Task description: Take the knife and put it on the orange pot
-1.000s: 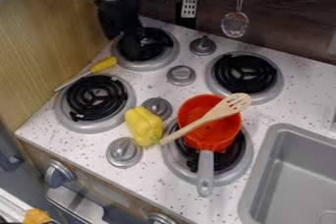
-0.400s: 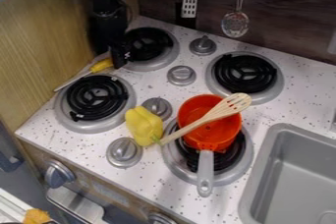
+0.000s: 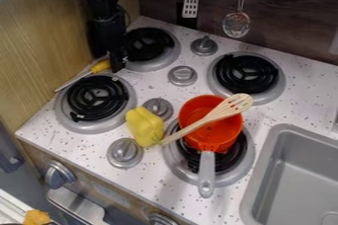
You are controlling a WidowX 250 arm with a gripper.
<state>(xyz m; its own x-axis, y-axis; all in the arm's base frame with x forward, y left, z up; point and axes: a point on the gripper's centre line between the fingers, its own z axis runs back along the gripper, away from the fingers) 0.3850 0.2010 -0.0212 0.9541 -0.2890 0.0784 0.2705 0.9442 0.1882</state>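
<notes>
A toy kitchen: four coil burners, one of them the black coil (image 3: 247, 73) at the back right, sit in a speckled white surface (image 3: 158, 189). Beside them is a grey sink (image 3: 280, 169), and a slotted spatula (image 3: 190, 6) and a strainer (image 3: 236, 24) hang behind.

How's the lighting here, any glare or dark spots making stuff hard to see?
In the camera view, the white counter is brightly lit and the backsplash dark; also in the camera view, soft highlights sit on the metal knob, and the black tool shows little detail, partly blending into the dark burner coils beside it.
</notes>
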